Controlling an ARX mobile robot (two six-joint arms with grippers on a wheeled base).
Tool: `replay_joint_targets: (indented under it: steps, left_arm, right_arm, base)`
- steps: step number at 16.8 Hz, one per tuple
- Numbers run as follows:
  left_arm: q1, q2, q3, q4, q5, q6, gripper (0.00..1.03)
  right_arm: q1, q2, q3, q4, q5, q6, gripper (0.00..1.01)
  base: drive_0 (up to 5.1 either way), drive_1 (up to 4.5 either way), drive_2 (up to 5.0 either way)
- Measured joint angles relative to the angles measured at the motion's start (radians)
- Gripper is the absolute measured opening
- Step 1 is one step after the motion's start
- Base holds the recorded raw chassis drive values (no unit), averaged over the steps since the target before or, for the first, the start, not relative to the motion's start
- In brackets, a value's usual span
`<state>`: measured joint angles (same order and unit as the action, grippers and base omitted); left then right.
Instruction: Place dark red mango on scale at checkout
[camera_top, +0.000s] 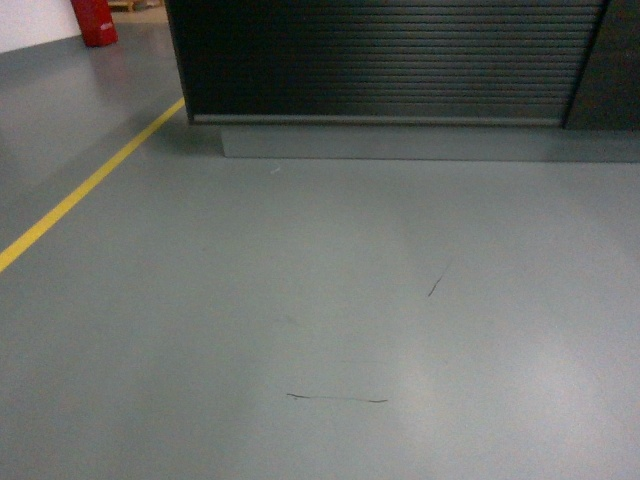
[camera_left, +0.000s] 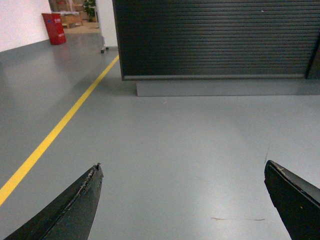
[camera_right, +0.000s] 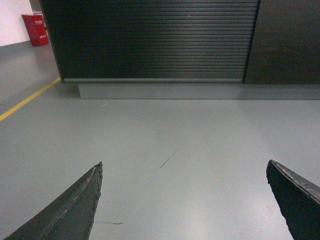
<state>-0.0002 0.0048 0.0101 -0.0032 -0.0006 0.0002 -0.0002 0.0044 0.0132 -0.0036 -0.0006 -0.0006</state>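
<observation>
The checkout (camera_top: 390, 60) is a dark counter with a ribbed front panel and a grey plinth (camera_top: 430, 142), standing across the top of the head view; it also fills the far part of the left wrist view (camera_left: 215, 37) and the right wrist view (camera_right: 155, 40). Its top is out of frame. The dark red mango and the scale are out of view. My left gripper (camera_left: 183, 165) is open above bare floor, nothing between its fingers. My right gripper (camera_right: 184, 163) is open too and holds nothing. Neither gripper shows in the head view.
Grey floor (camera_top: 320, 300) lies between me and the counter, with thin dark scuff marks (camera_top: 338, 399). A yellow floor line (camera_top: 90, 185) runs diagonally at the left. A red bin (camera_top: 94, 20) stands at the far left by a white wall.
</observation>
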Motion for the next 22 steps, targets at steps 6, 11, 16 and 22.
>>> replay_joint_targets:
  steps: [6, 11, 16, 22]
  left_arm:
    - [0.000, 0.000, 0.000, 0.000, 0.000, 0.000, 0.98]
    - [0.000, 0.000, 0.000, 0.000, 0.000, 0.000, 0.98]
    - [0.000, 0.000, 0.000, 0.000, 0.000, 0.000, 0.98]
    - [0.000, 0.000, 0.000, 0.000, 0.000, 0.000, 0.98]
  right_arm:
    - [0.000, 0.000, 0.000, 0.000, 0.000, 0.000, 0.98]
    - [0.000, 0.000, 0.000, 0.000, 0.000, 0.000, 0.98]
    - [0.000, 0.000, 0.000, 0.000, 0.000, 0.000, 0.98]
    - [0.000, 0.000, 0.000, 0.000, 0.000, 0.000, 0.98]
  base:
    - [-0.1, 1.63, -1.8]
    - [-0.1, 1.63, -1.8]
    - [0.0, 1.76, -1.7]
    - [-0.1, 1.60, -1.9]
